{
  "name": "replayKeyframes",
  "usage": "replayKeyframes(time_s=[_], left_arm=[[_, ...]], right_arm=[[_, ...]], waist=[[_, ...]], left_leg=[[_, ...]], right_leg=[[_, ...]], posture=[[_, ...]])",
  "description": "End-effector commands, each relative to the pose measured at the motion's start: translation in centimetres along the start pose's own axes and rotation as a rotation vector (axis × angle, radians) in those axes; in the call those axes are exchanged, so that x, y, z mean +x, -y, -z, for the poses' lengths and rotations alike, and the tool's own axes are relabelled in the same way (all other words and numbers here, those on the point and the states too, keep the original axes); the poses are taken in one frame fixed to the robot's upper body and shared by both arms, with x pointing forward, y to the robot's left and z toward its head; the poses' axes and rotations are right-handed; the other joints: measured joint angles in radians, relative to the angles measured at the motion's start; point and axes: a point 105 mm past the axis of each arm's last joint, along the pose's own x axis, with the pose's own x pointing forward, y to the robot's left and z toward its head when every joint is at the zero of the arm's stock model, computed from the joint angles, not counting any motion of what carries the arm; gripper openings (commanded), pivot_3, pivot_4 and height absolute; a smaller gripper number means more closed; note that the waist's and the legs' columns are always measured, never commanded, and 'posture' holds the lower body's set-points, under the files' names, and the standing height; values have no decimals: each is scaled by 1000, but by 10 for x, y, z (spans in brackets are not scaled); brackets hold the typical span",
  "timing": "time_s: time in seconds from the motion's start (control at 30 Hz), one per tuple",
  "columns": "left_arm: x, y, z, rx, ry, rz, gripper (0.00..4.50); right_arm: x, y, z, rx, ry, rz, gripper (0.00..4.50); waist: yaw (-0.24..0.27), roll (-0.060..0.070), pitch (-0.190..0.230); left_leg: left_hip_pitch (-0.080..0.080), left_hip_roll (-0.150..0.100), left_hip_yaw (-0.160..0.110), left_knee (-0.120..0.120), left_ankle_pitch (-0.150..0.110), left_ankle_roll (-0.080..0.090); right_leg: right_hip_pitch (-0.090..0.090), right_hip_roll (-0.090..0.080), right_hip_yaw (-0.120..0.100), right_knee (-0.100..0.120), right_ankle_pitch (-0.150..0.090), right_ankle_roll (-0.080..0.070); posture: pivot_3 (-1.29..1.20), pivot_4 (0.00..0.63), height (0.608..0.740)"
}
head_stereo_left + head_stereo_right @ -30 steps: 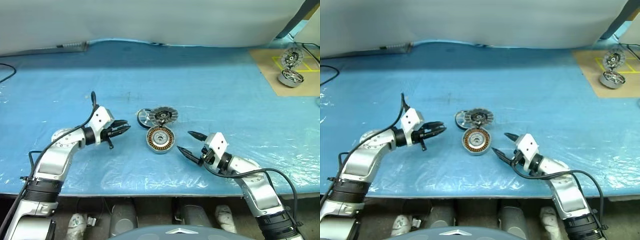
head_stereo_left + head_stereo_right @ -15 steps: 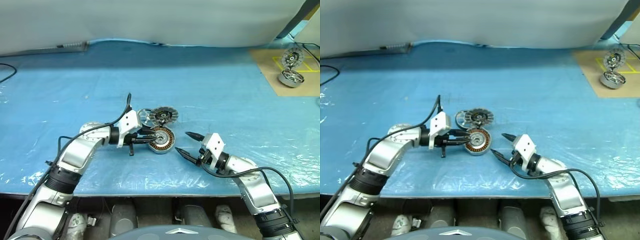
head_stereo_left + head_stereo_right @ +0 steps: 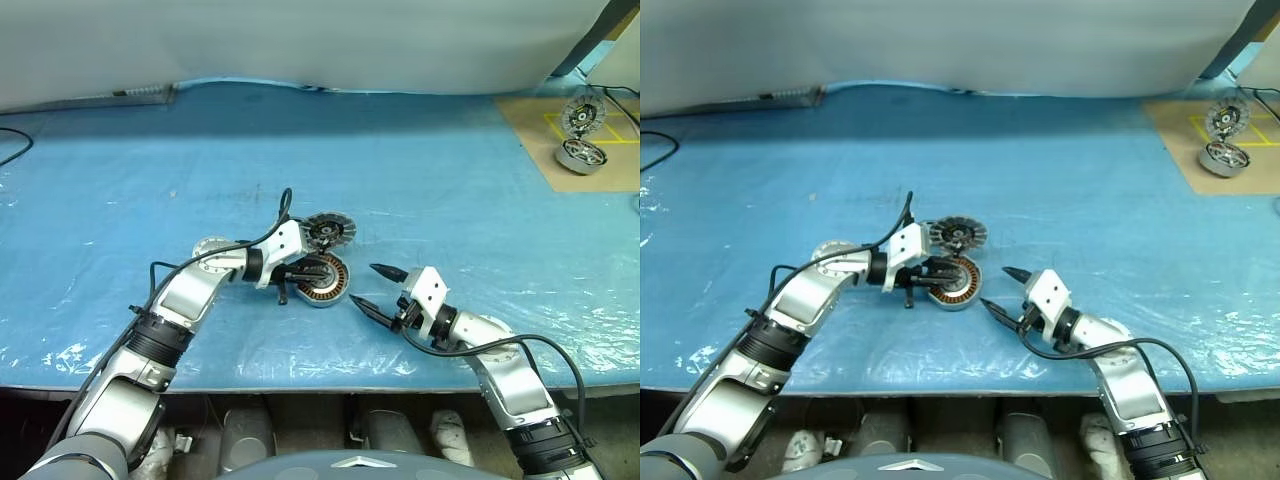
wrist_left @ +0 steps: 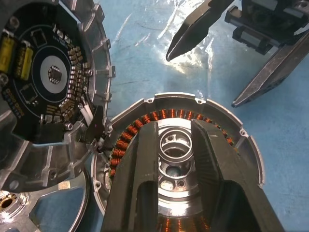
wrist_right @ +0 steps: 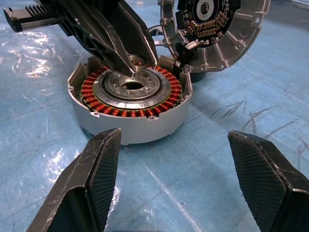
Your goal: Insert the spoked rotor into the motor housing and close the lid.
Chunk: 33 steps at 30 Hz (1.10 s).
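The motor housing (image 3: 336, 287), a ring of copper windings, lies on the blue sheet near the table's middle. My left gripper (image 4: 175, 126) reaches over it from the left, its two fingers a little apart, holding a small metal ring over the raised centre hub (image 4: 176, 147). Behind the housing the lid (image 3: 332, 230), ribbed at its edge, leans tilted with its circuit-board face (image 4: 48, 72) toward the housing. The spoked rotor (image 4: 12, 203) lies beside the lid, mostly hidden by my left wrist. My right gripper (image 3: 363, 283) stands wide open and empty just to the right of the housing, pointing at it.
A brown board (image 3: 610, 160) at the far right back carries two other motor parts (image 3: 582, 128). A black cable (image 3: 12, 145) lies at the far left. The table's front edge (image 3: 320, 385) runs close below both arms.
My left arm has swung right across the sheet, bringing its gripper from open table onto the housing's centre. The right arm has kept still.
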Motion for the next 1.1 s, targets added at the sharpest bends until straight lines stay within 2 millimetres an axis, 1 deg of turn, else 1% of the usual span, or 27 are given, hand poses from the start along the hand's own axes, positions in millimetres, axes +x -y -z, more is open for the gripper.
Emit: replayKeyframes(time_s=[0.03, 0.13, 0.2, 0.27, 0.3, 0.4, 0.5, 0.53, 0.6, 0.73, 0.87, 0.97, 1.0, 1.1], left_arm=[[3, 0, -7, 47, 2, 18, 663], [4, 1, -6, 41, -3, 25, 663], [4, 1, -6, 36, -1, 27, 1421], [4, -1, -6, 37, -1, 21, 1908], [4, -2, -7, 36, 3, 16, 2290], [1, -4, -16, 29, 45, 0, 3389], [-2, -2, -27, 16, 108, 5, 4380], [-4, -1, -28, 11, 120, 10, 4380], [-7, 3, -30, -5, 133, 22, 4169], [-15, 9, -27, -40, 141, 24, 2870], [-26, 8, -21, -66, 163, -47, 1381], [-38, 9, -16, -78, 219, -130, 286], [-42, 9, -16, -90, 239, -158, 20], [-55, 10, -14, -109, 298, -258, 0]], right_arm=[[3, 0, -8, -28, 36, -11, 3757], [4, 0, -8, -30, 35, -9, 3757], [3, 0, -7, -31, 32, -6, 3757], [3, 1, -7, -32, 30, -3, 3757], [3, 1, -7, -31, 29, -1, 3757], [2, 1, -6, -29, 27, 3, 3757], [2, 2, -6, -27, 25, 7, 3757], [1, 2, -5, -27, 24, 7, 3757], [1, 2, -5, -23, 24, 9, 3757], [0, 4, -5, -17, 22, 16, 3757], [-3, 10, -7, -11, 16, 50, 3757], [-7, 19, -14, -11, 20, 85, 3084], [-8, 20, -15, -7, 19, 91, 2799], [-9, 22, -24, -8, 21, 80, 1736]], waist=[[0, 0, 0], [0, 0, 0], [0, 0, 0], [0, 0, 0], [0, 0, 0], [1, 0, 0], [0, 0, 0], [0, 0, 0], [0, 0, 0], [0, 0, 0], [0, 0, 0], [-1, 0, 0], [-1, 0, 0], [0, 0, 0]], left_leg=[[0, 0, 0, 0, 0, 0], [0, 0, 0, 0, 0, 0], [0, 0, 0, 0, 0, 0], [0, 0, 0, 0, 0, 0], [0, 0, 0, 0, 0, 0], [0, 0, 0, 1, 0, 0], [-1, 0, 0, 1, 0, 0], [-1, 0, 0, 1, 0, 0], [-1, 0, 0, 1, 0, 0], [-1, 0, 0, 1, 0, 0], [-1, 0, 0, 1, 0, 0], [-1, 0, 0, 1, 0, 0], [-1, 0, 0, 1, 0, 0], [-1, 0, 0, 1, 0, 0]], right_leg=[[0, 0, 0, 0, 0, 0], [0, 0, 0, 0, 0, 0], [0, 0, 0, 0, 0, 0], [0, 0, 0, 0, 0, 0], [0, 0, 0, 0, 0, 0], [0, 0, 0, 0, 0, 0], [0, 0, 0, 0, 0, 0], [0, 0, 0, 0, 0, 0], [0, 0, 0, 0, 0, 0], [0, 0, 0, 0, 0, 0], [0, 0, 0, 0, 0, 0], [0, 0, 0, 0, 0, 0], [0, 0, 0, 0, 0, 0], [0, 0, 0, 0, 0, 0]], posture=[[0, 150, 740], [0, 150, 740], [0, 150, 740], [0, 150, 740], [0, 150, 740], [0, 150, 740], [0, 150, 740], [0, 150, 740], [0, 150, 740], [0, 150, 740], [0, 150, 740], [0, 150, 740], [0, 150, 740], [0, 150, 740]])
